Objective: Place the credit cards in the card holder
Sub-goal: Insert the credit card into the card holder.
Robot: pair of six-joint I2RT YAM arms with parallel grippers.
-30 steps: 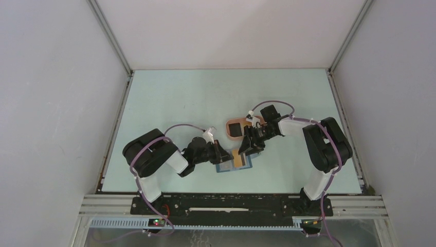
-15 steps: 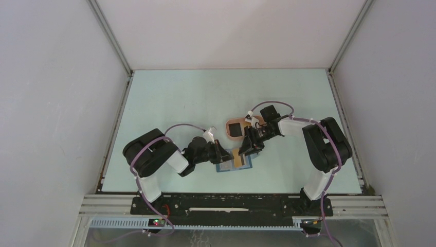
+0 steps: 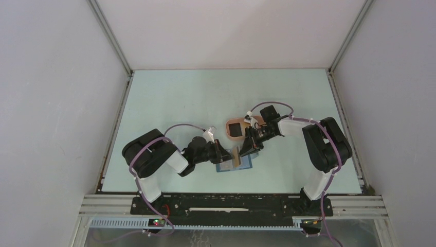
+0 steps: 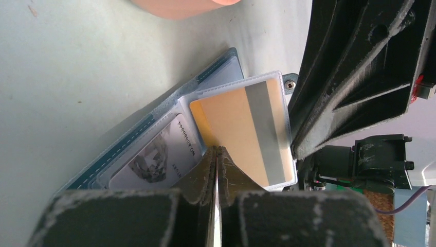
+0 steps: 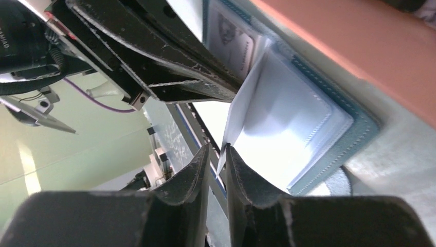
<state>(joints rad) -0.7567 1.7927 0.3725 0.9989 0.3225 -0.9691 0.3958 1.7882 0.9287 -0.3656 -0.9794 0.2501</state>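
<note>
Card holder: the blue card holder (image 5: 362, 128) lies open and flat on the table (image 3: 205, 98), just near of the salmon-pink tray (image 4: 175, 6), between the two grippers.
Cards inside: a gold card (image 4: 241, 131) with a grey stripe sits in a clear sleeve. A pale printed card (image 4: 154, 157) sits in the sleeve beside it.
Gold card's long axis: it follows the stripe, running front to back across the holder, crosswise to the left arm's reach.
Raised leaf: one clear sleeve leaf (image 5: 257, 98) stands tilted up off the holder, with its free corner pointing at the right gripper.
Right gripper (image 5: 218, 159): the jaws are narrow with a slit between them, and the leaf's corner lies in that slit. Whether they actually pinch it cannot be told.
Left gripper (image 4: 216, 152): the jaws are pressed together, with the tips at the near edge of the gold card's sleeve. Whether a thin leaf is caught between them cannot be told.
Card outside: a black card (image 3: 235, 128) rests on the tray.
Nearer arm: the right arm is probably better placed for the black card, since the tray lies on its side.
</note>
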